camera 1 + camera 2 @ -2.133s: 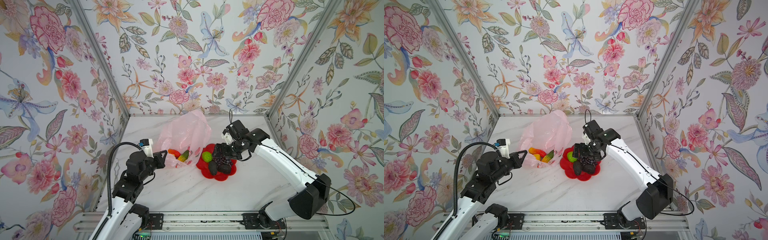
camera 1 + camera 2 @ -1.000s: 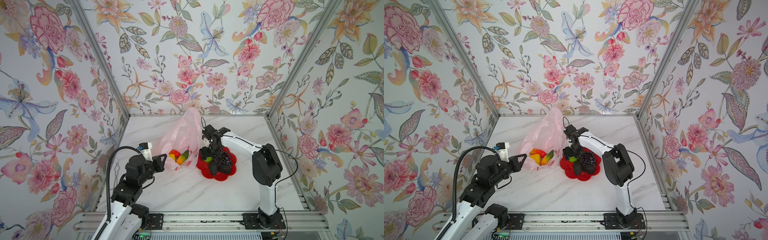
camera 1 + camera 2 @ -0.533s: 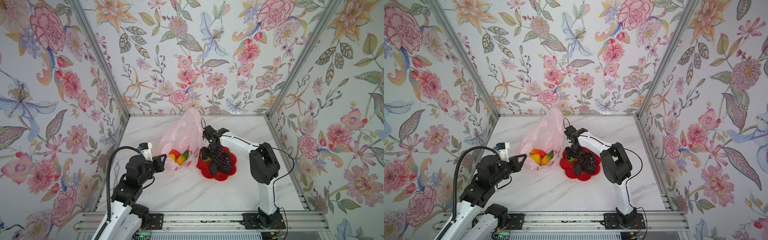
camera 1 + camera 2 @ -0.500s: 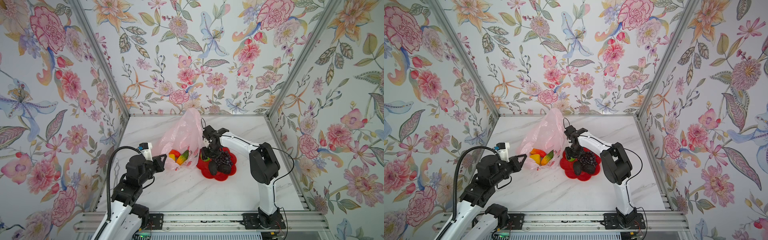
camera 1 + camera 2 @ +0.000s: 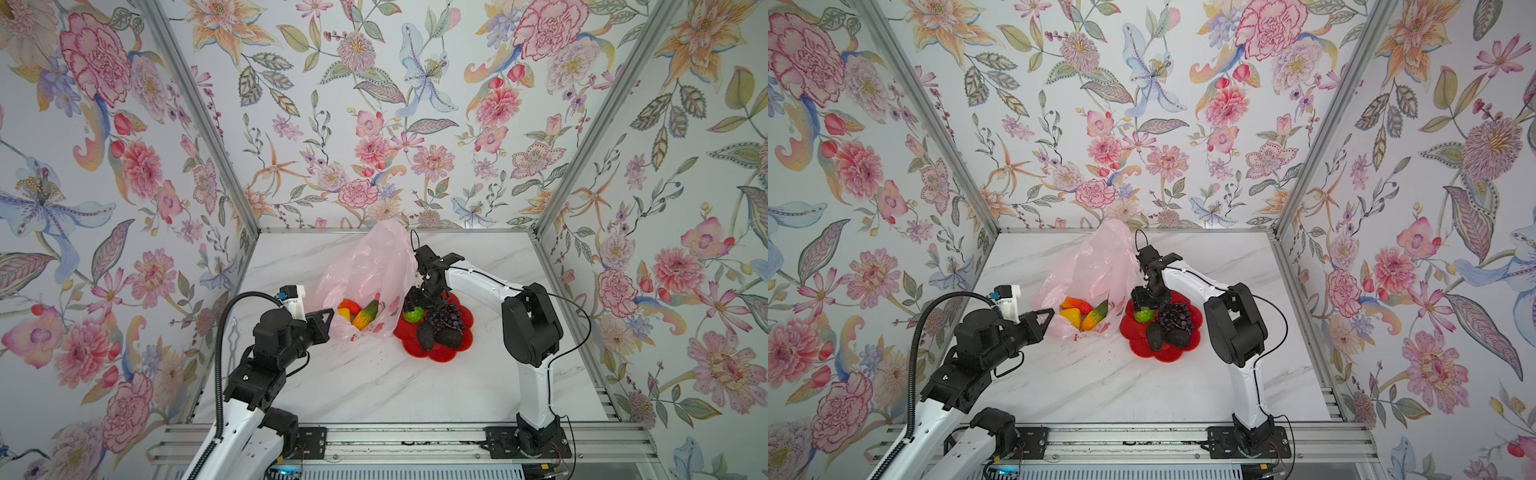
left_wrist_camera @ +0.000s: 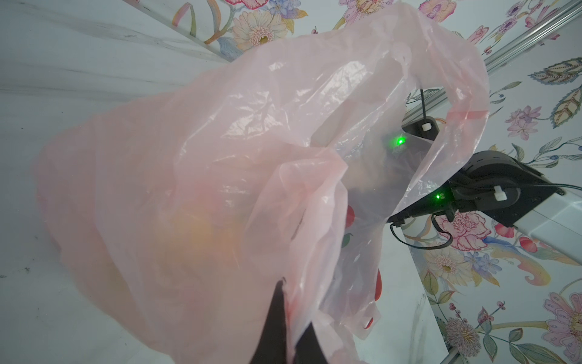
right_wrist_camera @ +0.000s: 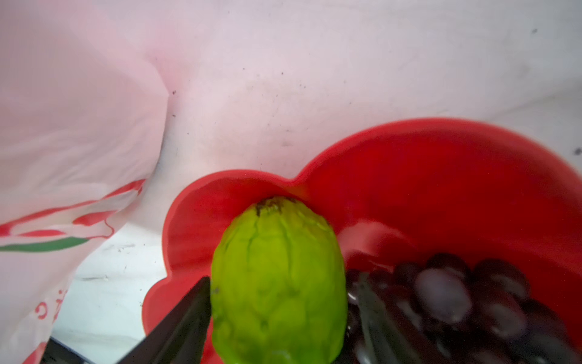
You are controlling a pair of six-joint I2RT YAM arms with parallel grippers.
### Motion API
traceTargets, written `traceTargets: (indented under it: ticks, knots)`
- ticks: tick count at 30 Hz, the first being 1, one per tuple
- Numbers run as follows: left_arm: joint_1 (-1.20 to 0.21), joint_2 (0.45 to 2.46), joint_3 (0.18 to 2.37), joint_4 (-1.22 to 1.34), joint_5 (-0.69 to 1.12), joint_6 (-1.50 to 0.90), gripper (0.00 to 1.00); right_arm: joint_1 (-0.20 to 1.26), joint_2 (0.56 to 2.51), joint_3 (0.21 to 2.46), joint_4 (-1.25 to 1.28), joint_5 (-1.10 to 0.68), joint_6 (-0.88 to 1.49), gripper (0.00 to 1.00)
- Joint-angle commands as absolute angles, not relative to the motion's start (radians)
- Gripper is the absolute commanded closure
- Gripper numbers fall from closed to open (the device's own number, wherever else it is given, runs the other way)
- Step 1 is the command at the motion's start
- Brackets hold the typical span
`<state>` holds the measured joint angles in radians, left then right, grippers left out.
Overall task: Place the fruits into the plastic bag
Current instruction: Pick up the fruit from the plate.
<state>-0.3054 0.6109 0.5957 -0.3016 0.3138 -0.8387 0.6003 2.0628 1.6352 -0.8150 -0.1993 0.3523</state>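
Standing on the white table [image 5: 374,386], near its middle and a bit toward the back edge, is the pink plastic bag [image 5: 365,266], the biggest loose thing in both top views. It is thin and crinkly, you can see through it, and its top sticks up high. Just beside it, on the side nearer the right edge of the table, sits the red dish [image 5: 446,353], shaped like a flower. The left claw [image 5: 1050,316] is closed tight on the plastic bag, pinching its thin rim on the side nearer the left edge; in the left wrist view the pink plastic runs down between the two black fingers [image 6: 274,315]. The right claw [image 5: 1144,305] points down into the dish, at the part next to the bag. Its two fingers stand on each side of the lime [image 7: 277,283], right up against it, but I cannot tell if they squeeze it or just sit around it. In the dish the purple grapes [image 5: 1173,318] lie beside the lime, and two black avocados [image 5: 1155,336] lie next to them, toward the front edge. Low down inside the bag lie the green-orange mango [image 5: 1096,313], the yellow lemon [image 5: 1071,318] and a red-orange piece [image 5: 1075,303], all close together
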Motion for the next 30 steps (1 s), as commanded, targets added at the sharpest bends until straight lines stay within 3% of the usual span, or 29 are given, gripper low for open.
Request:
traceTargets:
  ticks: [1,12,21,30]
  knots:
    - [-0.295,0.614,0.601,-0.290,0.321,-0.846,1.00,0.603,2.091,1.641,-0.801,-0.222,0.373,0.28]
    - [-0.296,0.616,0.591,-0.272,0.319,-0.857,1.00,0.598,2.056,1.631,-0.799,-0.227,0.383,0.45]
    - [-0.295,0.633,0.592,-0.246,0.319,-0.856,1.00,0.548,1.858,1.515,-0.771,-0.259,0.463,0.46]
    - [-0.296,0.682,0.592,-0.187,0.349,-0.853,1.00,0.401,1.581,1.295,-0.687,-0.356,0.589,0.46]
